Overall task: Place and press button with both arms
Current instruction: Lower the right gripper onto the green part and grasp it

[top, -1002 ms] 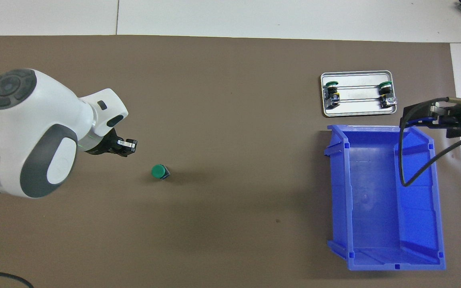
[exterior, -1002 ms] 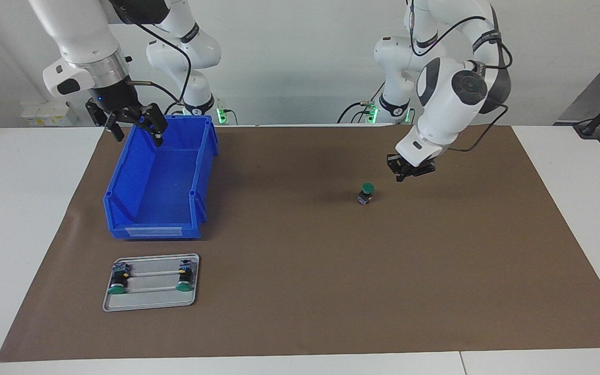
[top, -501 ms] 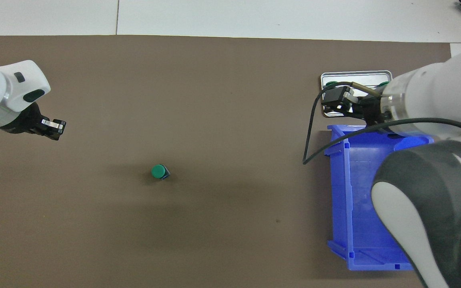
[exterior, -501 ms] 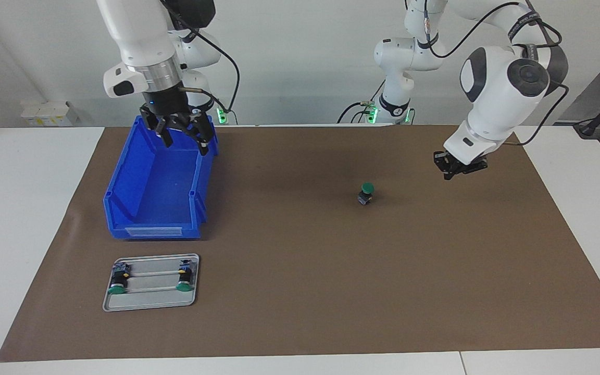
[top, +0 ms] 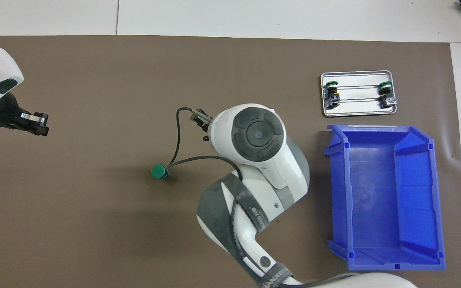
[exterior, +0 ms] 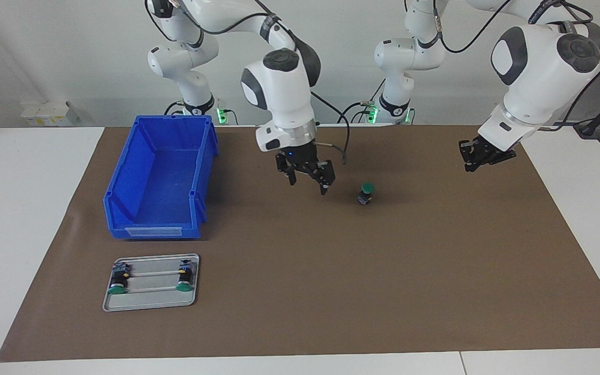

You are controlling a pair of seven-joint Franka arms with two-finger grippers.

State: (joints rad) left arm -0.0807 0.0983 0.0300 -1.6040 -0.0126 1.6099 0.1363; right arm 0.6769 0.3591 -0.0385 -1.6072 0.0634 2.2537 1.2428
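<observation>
Button (exterior: 366, 193) stands upright on the mat (exterior: 331, 291), cap up, mid-table toward the left arm's end, well apart from the bin (exterior: 162, 179), which sits on the mat toward the right arm's end. Tray (exterior: 150, 303) lies just farther from the robots than the bin, with two more buttons (exterior: 119, 282) on their sides in it, one near each end. Right gripper (exterior: 308, 179) is over the mat between bin and button, near the button and clear of it; left gripper (exterior: 479, 156) is over the mat at the left arm's end.
</observation>
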